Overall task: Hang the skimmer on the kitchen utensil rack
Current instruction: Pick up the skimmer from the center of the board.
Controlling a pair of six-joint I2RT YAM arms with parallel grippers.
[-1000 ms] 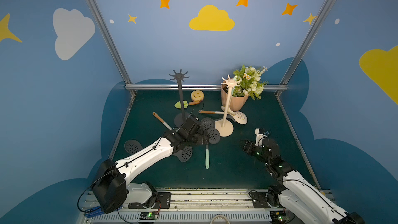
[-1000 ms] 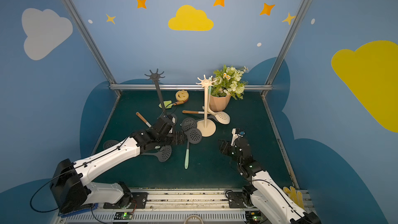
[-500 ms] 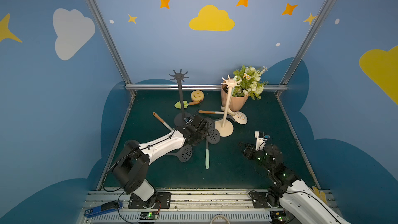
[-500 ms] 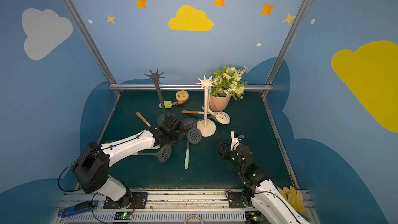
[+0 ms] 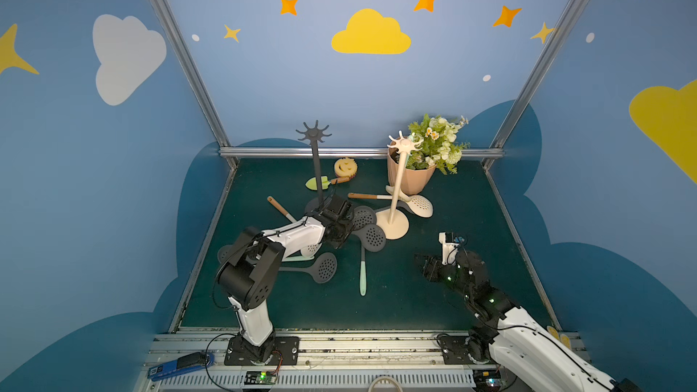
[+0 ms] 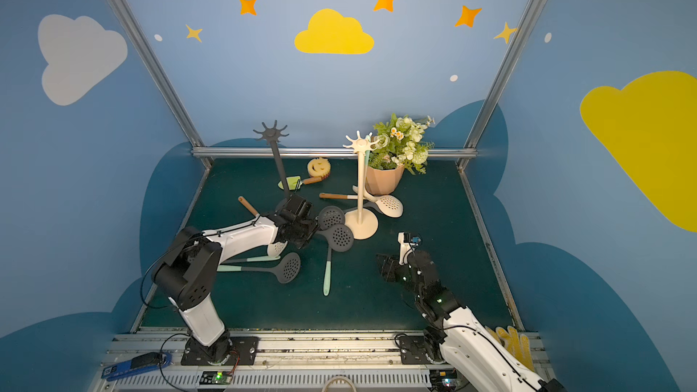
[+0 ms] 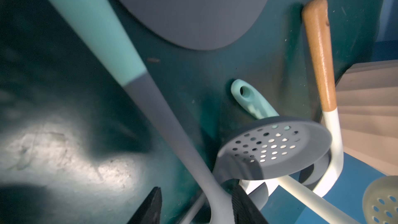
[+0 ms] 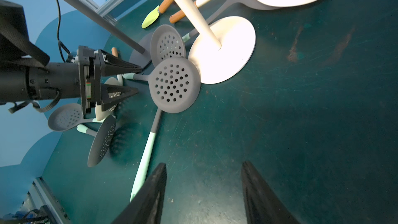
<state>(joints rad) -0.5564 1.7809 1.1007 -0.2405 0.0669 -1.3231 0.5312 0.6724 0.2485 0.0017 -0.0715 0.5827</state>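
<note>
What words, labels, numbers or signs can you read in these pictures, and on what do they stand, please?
No text can be read anywhere.
Blue device: white label, too small to read.
Sponge: a smiley face, no words.

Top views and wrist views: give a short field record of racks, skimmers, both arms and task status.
racks: grey rack and cream rack, both upright
skimmers: several grey skimmers and one cream skimmer, lying on the mat
left fingers: either side of a grey skimmer's handle, not clamped
right fingers: apart, empty, above the mat
status: no skimmer seen hanging
</note>
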